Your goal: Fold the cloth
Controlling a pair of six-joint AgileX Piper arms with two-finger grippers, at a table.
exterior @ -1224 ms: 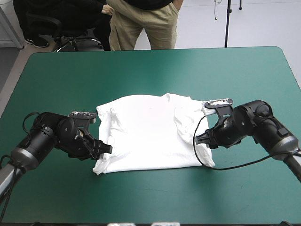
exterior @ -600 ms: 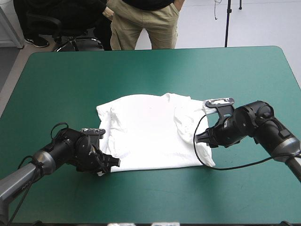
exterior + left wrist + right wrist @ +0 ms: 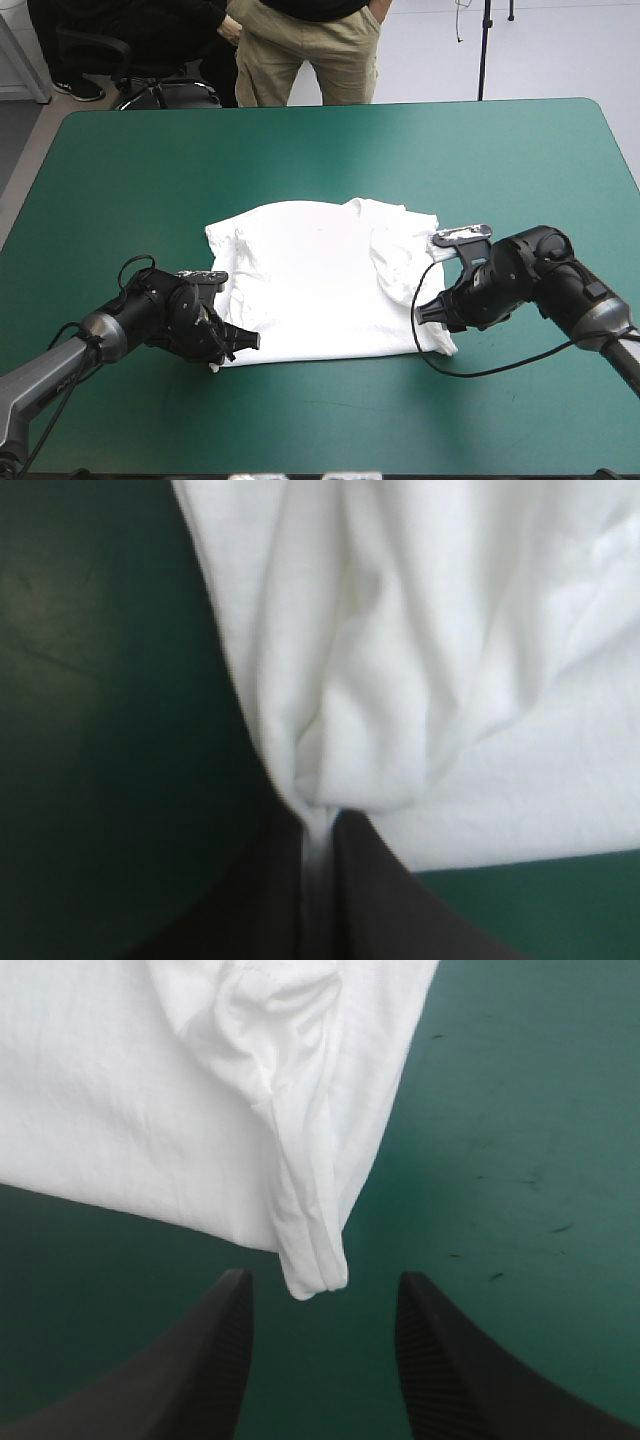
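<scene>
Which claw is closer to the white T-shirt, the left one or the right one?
Left. The left claw is shut on the near left corner of the T-shirt. The right claw is open, with the near right corner just ahead of its fingers, not gripped.

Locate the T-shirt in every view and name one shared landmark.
High view: T-shirt spread mid-table.
Left wrist view: ahead of left gripper, corner pinched in it.
Right wrist view: ahead of open right gripper, corner tip in its gap, untouched.
Shared landmark: teal-green cover.
</scene>
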